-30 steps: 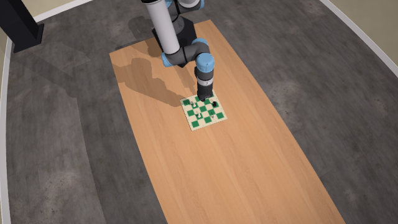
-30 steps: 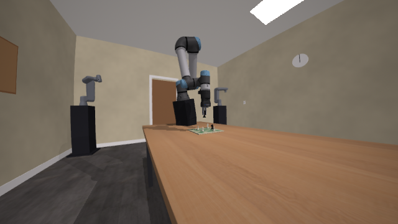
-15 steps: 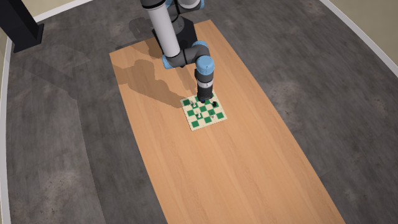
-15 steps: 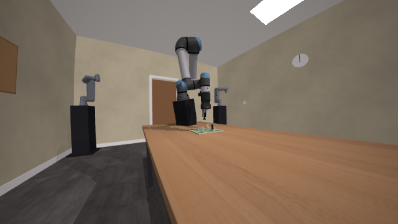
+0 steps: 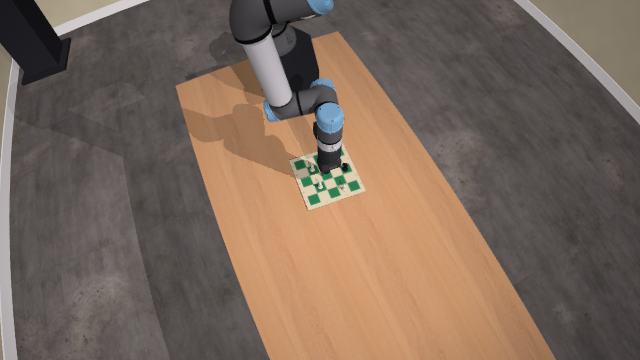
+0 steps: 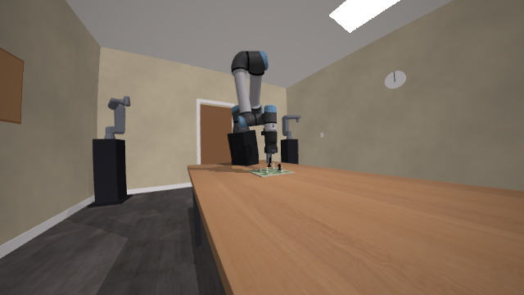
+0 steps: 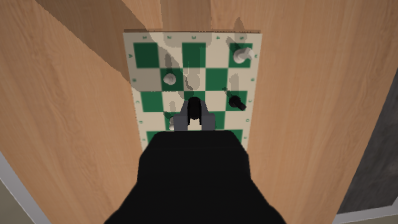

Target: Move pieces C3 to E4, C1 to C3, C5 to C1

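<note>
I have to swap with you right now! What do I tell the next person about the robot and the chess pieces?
Gripper: shut on a black piece, held up, seemingly over C3.
Done, it seems: E4 has a white piece. Whether its base is fully inside, I can't tell.
Left: set the held piece upright on C3, then move the C5 piece to C1, which is free.
Leave alone: white pieces on A5, B2 and D2.

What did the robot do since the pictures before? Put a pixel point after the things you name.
The gripper (image 5: pixel 330 169) (image 6: pixel 268 158) (image 7: pixel 194 108) came down toward the chessboard (image 5: pixel 314 199) (image 6: pixel 263 174) (image 7: pixel 146 55), bringing the black piece (image 6: pixel 269 163) (image 7: pixel 194 106) in its fingers lower. I see nothing newly grabbed or let go. The other black piece (image 5: pixel 345 167) (image 6: pixel 279 167) (image 7: pixel 236 102) and the board stayed put.
</note>
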Robot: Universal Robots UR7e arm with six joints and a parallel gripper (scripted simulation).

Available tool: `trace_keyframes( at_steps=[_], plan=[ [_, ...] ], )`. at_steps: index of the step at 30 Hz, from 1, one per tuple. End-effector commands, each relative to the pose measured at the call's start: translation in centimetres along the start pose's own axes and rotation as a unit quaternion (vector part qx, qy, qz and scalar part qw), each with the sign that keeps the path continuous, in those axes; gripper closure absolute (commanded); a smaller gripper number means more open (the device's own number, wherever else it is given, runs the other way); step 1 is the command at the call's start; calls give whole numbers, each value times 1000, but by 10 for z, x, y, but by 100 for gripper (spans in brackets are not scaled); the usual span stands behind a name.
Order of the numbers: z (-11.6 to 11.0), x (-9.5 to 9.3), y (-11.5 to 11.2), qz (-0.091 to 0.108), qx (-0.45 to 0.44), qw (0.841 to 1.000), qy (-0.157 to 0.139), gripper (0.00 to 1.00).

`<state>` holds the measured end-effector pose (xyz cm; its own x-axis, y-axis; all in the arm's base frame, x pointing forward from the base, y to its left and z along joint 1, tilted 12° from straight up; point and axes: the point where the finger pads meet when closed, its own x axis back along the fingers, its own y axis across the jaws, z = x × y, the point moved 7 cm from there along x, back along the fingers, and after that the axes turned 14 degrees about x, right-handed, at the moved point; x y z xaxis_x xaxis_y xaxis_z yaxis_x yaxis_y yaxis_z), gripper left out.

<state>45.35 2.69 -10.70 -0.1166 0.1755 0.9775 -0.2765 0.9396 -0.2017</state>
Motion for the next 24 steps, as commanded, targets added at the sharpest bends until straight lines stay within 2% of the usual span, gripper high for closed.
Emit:
trace_keyframes(
  at_steps=[1,7,24],
  plan=[
    [-1,-15,0,0,0,1000,-1,100],
    [-1,-22,0,0,0,1000,-1,100],
    [-1,-22,0,0,0,1000,-1,100]
  ],
)
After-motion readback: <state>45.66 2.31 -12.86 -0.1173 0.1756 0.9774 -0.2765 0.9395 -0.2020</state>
